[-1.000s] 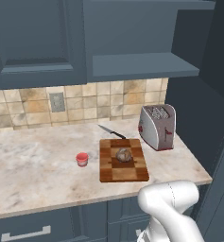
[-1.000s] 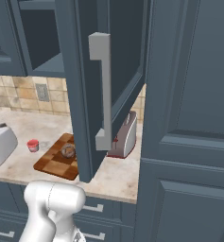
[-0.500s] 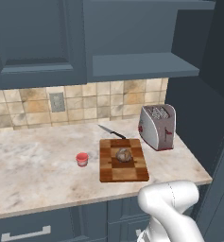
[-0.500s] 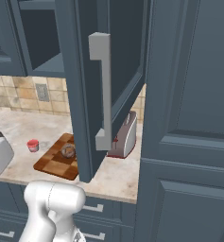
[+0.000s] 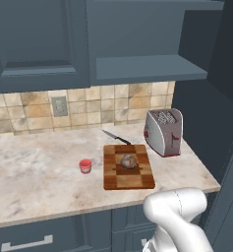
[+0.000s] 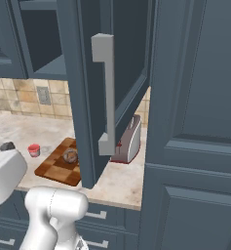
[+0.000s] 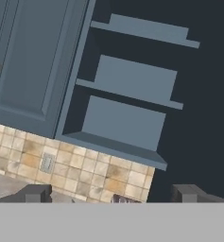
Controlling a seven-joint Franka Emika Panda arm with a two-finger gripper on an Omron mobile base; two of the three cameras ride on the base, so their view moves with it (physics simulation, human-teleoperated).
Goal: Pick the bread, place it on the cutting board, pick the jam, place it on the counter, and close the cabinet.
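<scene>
The bread (image 5: 129,161) (image 6: 70,156) lies on the cutting board (image 5: 113,181) (image 6: 52,170). Left of the board, the red jam (image 5: 85,166) (image 6: 34,150) stands on the beige counter (image 5: 34,172) (image 6: 9,132). The cabinet (image 5: 147,69) is open, and its door (image 6: 80,97) with the long silver handle (image 6: 106,93) swings out over the counter's edge. My gripper (image 7: 114,194) is open and holds nothing. It faces the cabinet's bare shelves (image 7: 125,120) from a distance. My white hand (image 6: 5,176) shows low at the left of the right base view.
A silver toaster (image 5: 163,132) (image 6: 129,141) stands right of the board, and a dark knife (image 5: 116,137) lies behind it. A closed upper door (image 7: 23,61) sits left of the open shelves. A tall dark cabinet (image 6: 195,122) closes off the right side.
In the right base view my white hand has come lower and further in from the left edge. The bread, jam and door have not moved.
</scene>
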